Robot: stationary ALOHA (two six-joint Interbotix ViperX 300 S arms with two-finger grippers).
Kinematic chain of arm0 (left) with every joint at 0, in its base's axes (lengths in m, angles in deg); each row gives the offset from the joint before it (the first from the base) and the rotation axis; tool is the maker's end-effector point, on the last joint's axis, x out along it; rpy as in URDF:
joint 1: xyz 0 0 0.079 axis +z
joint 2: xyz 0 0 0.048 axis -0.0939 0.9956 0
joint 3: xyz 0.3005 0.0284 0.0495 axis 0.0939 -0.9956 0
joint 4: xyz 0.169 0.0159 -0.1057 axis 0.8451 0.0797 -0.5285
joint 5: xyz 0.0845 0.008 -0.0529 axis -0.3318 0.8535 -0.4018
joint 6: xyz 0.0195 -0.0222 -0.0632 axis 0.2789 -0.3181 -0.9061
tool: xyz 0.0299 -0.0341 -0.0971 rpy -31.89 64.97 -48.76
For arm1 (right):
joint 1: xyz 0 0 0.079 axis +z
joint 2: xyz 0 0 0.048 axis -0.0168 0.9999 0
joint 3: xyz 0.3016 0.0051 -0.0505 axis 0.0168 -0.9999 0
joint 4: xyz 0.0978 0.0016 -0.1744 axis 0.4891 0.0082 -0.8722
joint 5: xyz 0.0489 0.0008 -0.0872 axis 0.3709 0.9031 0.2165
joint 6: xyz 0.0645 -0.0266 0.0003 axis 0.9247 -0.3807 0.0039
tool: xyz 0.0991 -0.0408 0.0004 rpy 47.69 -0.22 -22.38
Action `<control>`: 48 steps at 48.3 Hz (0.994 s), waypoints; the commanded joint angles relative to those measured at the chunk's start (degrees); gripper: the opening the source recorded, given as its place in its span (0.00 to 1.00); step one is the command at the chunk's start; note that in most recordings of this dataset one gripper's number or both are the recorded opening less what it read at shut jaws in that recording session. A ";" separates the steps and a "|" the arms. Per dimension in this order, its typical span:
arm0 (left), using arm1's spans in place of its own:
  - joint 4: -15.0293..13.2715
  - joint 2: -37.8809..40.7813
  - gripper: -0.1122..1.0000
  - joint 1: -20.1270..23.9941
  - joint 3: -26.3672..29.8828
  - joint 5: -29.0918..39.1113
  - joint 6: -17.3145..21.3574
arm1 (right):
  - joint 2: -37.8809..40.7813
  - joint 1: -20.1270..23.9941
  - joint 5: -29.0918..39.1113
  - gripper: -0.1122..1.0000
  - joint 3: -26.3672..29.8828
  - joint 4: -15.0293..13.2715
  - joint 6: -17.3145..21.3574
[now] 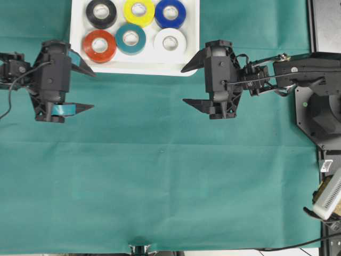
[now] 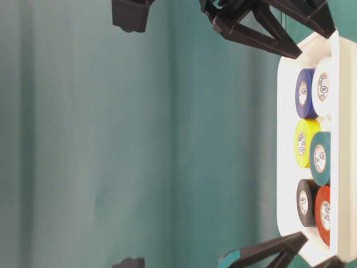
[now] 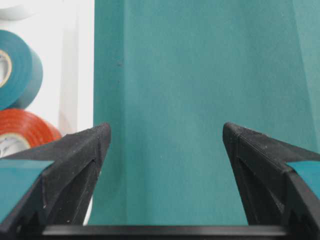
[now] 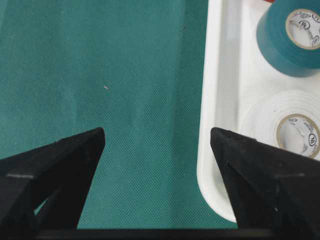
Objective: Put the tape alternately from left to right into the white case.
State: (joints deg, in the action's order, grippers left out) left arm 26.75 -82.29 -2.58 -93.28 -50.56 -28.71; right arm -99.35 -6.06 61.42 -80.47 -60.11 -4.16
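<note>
Overhead view shows a green cloth [image 1: 160, 176] that covers the whole table. On its far edge lies the white case [image 1: 77, 48], a shallow tray with a low rim. All six rolls of tape are inside the case, flat, in two rows of three. In the far row, from left to right, are the black roll [image 1: 101, 13], the yellow roll [image 1: 139, 12] and the blue roll [image 1: 170, 13]. In the near row are the red-orange roll [image 1: 99, 46], the teal roll [image 1: 130, 38] and the white roll [image 1: 170, 42]. The rolls lie close together, some of them touching.

Both arms hover over the cloth, each on its own side. The left gripper [image 1: 89, 88] is just beside the near left corner of the case; its jaws stand wide apart and nothing is between them. The right gripper [image 1: 187, 84] is at the near right corner of the case; its jaws are also wide apart and empty. From the right wrist view, one finger [image 4: 260, 175] hangs over the rim of the case, near the white roll.
</note>
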 commanded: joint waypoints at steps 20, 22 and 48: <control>0.00 -8.44 0.94 -0.09 -3.60 -0.44 0.09 | -5.19 0.09 -0.09 0.80 -2.11 0.00 0.09; 0.00 -8.96 0.94 -0.09 -4.13 -0.44 0.09 | -5.45 0.09 -0.09 0.81 -2.29 -0.09 0.09; 0.00 -16.61 0.94 -0.09 -9.05 -0.44 0.09 | -10.55 0.09 -0.09 0.81 -5.63 0.00 0.09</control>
State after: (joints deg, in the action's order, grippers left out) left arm 26.75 -97.41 -2.58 -102.33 -50.56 -28.71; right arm -108.58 -6.06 61.51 -86.27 -60.11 -4.33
